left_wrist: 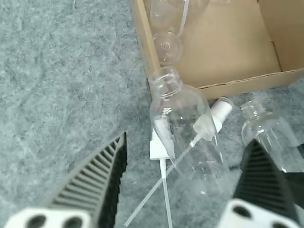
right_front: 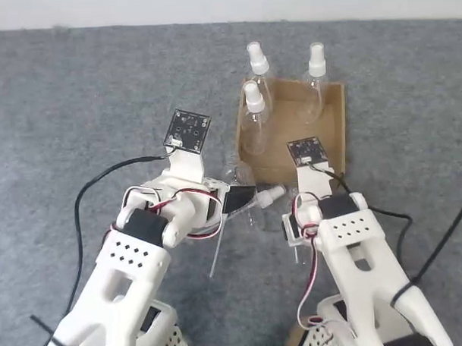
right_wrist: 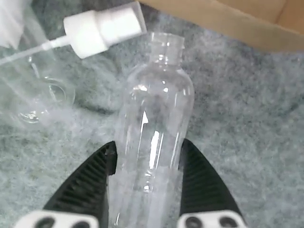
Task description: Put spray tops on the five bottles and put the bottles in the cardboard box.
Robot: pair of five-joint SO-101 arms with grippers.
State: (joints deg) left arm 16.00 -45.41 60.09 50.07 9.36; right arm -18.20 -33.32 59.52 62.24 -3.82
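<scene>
Your left fingers (left_wrist: 102, 178) gape wide over a capless bottle (left_wrist: 180, 114) beside the box (left_wrist: 142, 33) wall. Your right fingers (right_wrist: 90, 180) clamp a second bottle (right_wrist: 154, 109).

Capped bottle (right_front: 255, 115): three, standing upper centre of the high view. Uncapped bottle (left_wrist: 185, 128): two, lying near mid-frame. Loose spray top (left_wrist: 214, 116): two, beside those. Cardboard box (right_front: 332, 139): one, centre right.

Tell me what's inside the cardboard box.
Three clear bottles with white spray tops stand inside the cardboard box. The right arm covers part of the near floor, so anything there is hidden.
</scene>
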